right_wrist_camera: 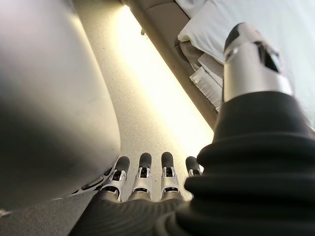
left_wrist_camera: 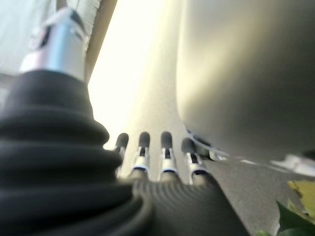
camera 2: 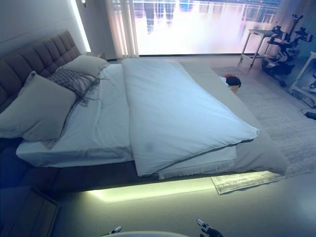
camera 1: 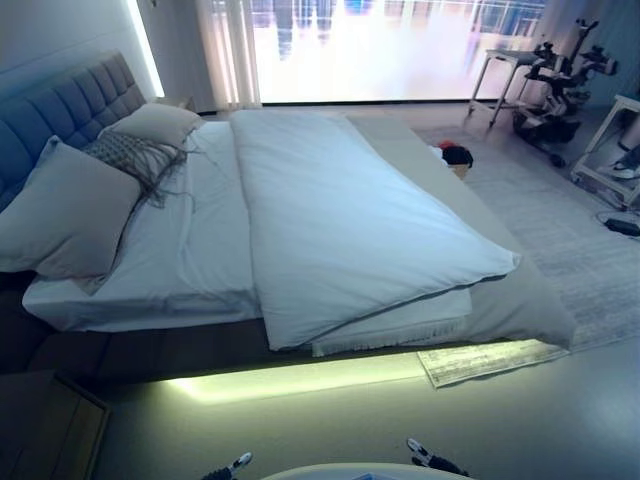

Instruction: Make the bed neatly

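duvet (camera 1: 340, 220) spread over bed (camera 1: 520, 300), lower corner hanging past the mattress edge, fringed blanket (camera 1: 390, 335) poking out beneath. pillows (camera 1: 70, 215) stacked against headboard (camera 1: 70, 105), grey throw (camera 1: 135, 155) draped between them. left hand (left_wrist_camera: 157, 152) well above the floor, fingers straight, holding nothing. right hand (right_wrist_camera: 147, 177) likewise relaxed, empty, well apart from the bedding. rug (camera 1: 560, 230) beside bed.

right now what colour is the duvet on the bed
Plain white duvet, with no pattern; clearest in the left eye view.
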Motion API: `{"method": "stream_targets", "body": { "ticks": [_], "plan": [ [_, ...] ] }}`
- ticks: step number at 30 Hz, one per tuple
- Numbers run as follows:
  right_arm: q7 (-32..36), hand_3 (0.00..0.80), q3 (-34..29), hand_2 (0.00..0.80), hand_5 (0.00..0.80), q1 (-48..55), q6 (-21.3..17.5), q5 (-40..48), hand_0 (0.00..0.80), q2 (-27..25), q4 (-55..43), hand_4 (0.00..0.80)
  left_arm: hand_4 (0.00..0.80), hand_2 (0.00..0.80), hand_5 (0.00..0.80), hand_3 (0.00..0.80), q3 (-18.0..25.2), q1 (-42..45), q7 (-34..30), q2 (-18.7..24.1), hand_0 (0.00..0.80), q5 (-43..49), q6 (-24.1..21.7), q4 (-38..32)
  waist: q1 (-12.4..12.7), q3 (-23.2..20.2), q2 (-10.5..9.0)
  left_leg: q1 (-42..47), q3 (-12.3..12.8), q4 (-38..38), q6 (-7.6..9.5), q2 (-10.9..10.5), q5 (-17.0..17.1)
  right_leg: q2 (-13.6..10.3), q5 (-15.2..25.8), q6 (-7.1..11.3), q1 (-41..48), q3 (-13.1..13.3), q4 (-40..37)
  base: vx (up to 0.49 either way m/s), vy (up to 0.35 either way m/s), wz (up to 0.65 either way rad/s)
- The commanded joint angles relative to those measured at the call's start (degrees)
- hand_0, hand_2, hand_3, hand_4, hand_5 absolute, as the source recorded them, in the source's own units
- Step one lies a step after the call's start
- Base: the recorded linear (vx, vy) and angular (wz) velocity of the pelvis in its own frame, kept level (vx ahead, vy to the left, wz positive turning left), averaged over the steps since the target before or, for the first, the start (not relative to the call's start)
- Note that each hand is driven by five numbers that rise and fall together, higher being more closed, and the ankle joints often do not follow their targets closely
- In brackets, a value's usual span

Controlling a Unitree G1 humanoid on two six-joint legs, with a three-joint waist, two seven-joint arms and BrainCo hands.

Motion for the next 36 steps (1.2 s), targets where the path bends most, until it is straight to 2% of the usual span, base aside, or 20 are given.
{"method": "stream_targets", "body": {
  "ticks": [1, 9, 19, 25, 30, 34, 36],
  "plan": [
    [-0.6, 0.000, -0.9, 0.000, 0.000, -4.6, -1.2, -0.7, 0.000, 1.2, 3.0, 0.000, 0.000, 0.000, 0.000, 0.000, -1.4, -3.3, -0.3, -1.6, 0.000, 1.1, 0.1, 3.9, -0.2, 2.6, -0.10, -2.6, -0.7, 0.3, 3.24, -3.3, -1.0, 0.6, -6.3, 0.72, 4.6, -1.3, 0.3, 0.000, 0.000, 0.00],
    [0.3, 0.000, -0.5, 0.000, 0.000, -4.7, -0.3, -1.3, 0.000, 1.9, 3.4, 0.000, 0.000, 0.000, 0.000, 0.000, -2.2, -3.5, -0.8, -2.3, 0.000, 4.5, 0.1, 4.4, -0.3, 2.6, -0.09, -3.1, -0.7, 0.2, 3.24, -3.4, -0.6, 0.7, -5.8, 0.81, 4.0, -1.3, 0.3, 0.000, 0.000, 0.00],
    [-0.2, 0.000, -0.4, 0.000, 0.000, -5.1, 0.0, 0.2, 0.000, 1.8, 2.9, 0.000, 0.000, 0.000, 0.000, 0.000, -2.9, -4.2, -0.4, -2.4, 0.000, 3.9, 0.3, 4.5, -0.1, 2.7, -0.78, -3.4, -0.7, 0.2, 3.36, -3.6, -0.6, 0.7, -5.5, 1.03, 4.0, -1.5, 0.3, 0.000, 0.000, 0.00],
    [-0.6, 0.000, -0.4, 0.000, 0.000, -5.6, 1.7, 0.8, 0.000, 2.1, 3.1, 0.000, 0.000, 0.000, 0.000, 0.000, -2.6, -4.4, -0.1, -2.1, 0.000, 4.9, 0.3, 5.3, 0.1, 2.7, -1.19, -3.2, -1.2, 0.2, 3.79, -4.2, -0.8, 0.6, -5.7, 1.09, 4.4, -1.6, 0.9, 0.005, 0.005, 0.00],
    [-2.7, 0.000, -0.9, 0.000, 0.000, -5.6, 2.5, 2.4, 0.000, 2.2, 3.5, 0.000, 0.000, 0.000, 0.000, 0.000, -2.7, -4.5, 0.2, -1.5, 0.000, 5.2, 0.8, 5.5, -0.3, 3.2, -1.12, -3.2, -2.5, 0.2, 4.58, -4.7, -0.8, 0.8, -7.3, 0.75, 3.4, 0.5, 4.2, 0.005, 0.006, 0.00],
    [-2.7, 0.000, -1.7, 0.000, 0.000, -5.2, 2.3, 5.9, 0.000, 2.0, 3.7, 0.000, 0.000, 0.000, 0.000, 0.000, -3.6, -4.8, 0.4, -0.7, 0.000, 7.2, 2.0, 5.7, -1.6, 3.5, -1.18, -3.1, -4.7, 0.2, 5.40, -4.9, -0.8, 2.5, -8.9, -0.13, 2.5, 5.4, 6.2, 0.056, -0.041, 0.16],
    [-3.1, 0.000, -1.8, 0.000, 0.000, -5.2, 2.3, 6.7, 0.000, 1.9, 3.7, 0.000, 0.000, 0.000, 0.000, 0.000, -3.6, -5.2, 0.8, -0.3, 0.000, 6.9, 2.3, 5.7, -1.9, 4.0, -1.26, -3.1, -4.6, 0.7, 5.39, -4.7, -0.9, 2.6, -9.4, -0.28, 2.2, 5.4, 7.0, 0.023, -0.109, 0.27]
  ]
}}
